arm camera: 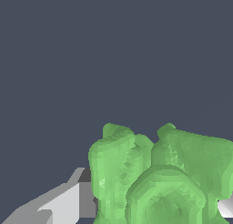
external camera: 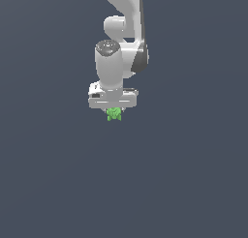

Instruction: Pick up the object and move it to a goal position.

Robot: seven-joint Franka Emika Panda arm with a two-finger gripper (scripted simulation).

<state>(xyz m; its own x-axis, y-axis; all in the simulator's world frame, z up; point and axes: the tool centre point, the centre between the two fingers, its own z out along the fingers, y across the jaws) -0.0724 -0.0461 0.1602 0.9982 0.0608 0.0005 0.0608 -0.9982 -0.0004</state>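
Note:
The object (external camera: pixel 114 114) is a small bright green knobbly lump that sits directly under the white gripper (external camera: pixel 114 112) in the exterior view. In the wrist view the green object (arm camera: pixel 159 177) fills the lower part of the picture, with a grey-white finger (arm camera: pixel 59 202) pressed against one side and a sliver of the other finger (arm camera: pixel 226 207) on the opposite side. The gripper is shut on the object. The fingertips are mostly hidden by the lump.
The white arm (external camera: pixel 121 48) rises above the gripper toward the top of the exterior view. A plain dark grey-blue surface (external camera: pixel 184 184) lies all around.

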